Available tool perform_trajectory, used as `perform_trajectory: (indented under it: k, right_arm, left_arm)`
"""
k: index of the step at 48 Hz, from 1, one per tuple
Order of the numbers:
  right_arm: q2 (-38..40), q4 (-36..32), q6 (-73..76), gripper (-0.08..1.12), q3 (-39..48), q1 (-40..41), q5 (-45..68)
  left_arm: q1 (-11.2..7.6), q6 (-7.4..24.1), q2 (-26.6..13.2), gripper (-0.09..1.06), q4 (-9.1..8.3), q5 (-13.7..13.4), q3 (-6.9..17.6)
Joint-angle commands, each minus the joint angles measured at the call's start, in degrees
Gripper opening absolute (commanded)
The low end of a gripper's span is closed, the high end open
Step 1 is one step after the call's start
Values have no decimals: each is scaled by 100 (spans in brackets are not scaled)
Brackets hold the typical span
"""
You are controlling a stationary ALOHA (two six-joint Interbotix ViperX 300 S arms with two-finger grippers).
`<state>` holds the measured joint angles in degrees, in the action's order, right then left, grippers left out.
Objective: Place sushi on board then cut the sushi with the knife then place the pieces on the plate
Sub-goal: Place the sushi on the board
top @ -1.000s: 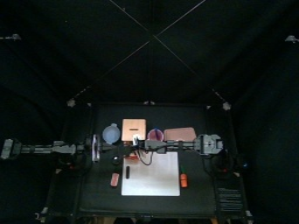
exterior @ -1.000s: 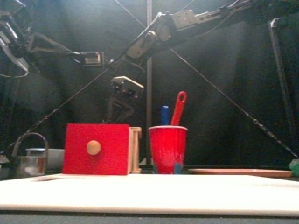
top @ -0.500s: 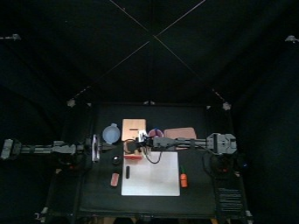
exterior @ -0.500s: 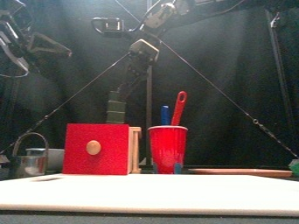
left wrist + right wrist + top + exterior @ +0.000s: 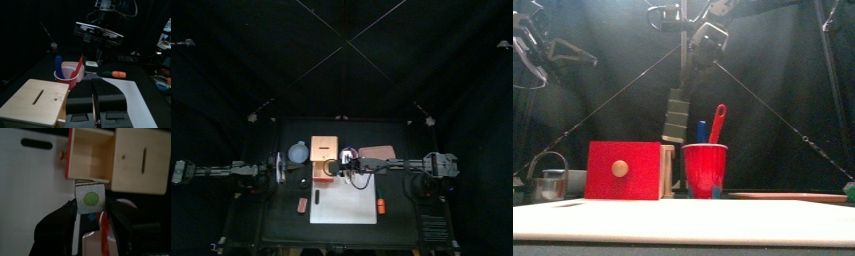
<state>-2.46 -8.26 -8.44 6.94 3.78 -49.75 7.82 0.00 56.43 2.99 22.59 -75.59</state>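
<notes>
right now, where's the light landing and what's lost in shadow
Top view: the white cutting board is the one bright patch; curtains and arms sink into black. Front view: light falls from above, a pale glow behind the hanging dark green sushi roll; the red plastic cup is well lit. Right wrist view: board bright, right gripper in shadow.

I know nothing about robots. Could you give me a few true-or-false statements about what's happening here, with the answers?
1. The right gripper holds the sushi in the air. True.
2. The sushi lies on the board. False: it hangs in the gripper.
3. Both knives stand in the cup. True.
4. The drawer is shut. False: it stands open.
5. The left gripper holds a knife. False: it is shut on nothing.
</notes>
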Motion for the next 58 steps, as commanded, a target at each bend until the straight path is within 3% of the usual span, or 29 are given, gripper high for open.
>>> perform_trajectory:
  k: [1, 17, 40, 52, 58]
  right_arm:
    - [439, -211, 387, 74, 246, -158, -229]
    - [325, -694, 1775, 75, 738, -879, -229]
    - [-272, -2988, 4403, 75, 844, -1907, -343]
    - [-747, -3199, 4720, 75, 598, -2171, -694]
    - [-958, -3234, 4755, 75, 387, -2232, -1011]
  left_arm:
    - [18, 9, -44, 5, 9, 53, 114]
    - [26, 9, -44, 5, 9, 53, 114]
    - [26, -18, -44, 5, 105, 53, 70]
    - [18, -9, -44, 5, 246, 53, 0]
    - [26, 9, -44, 5, 229, 53, 9]
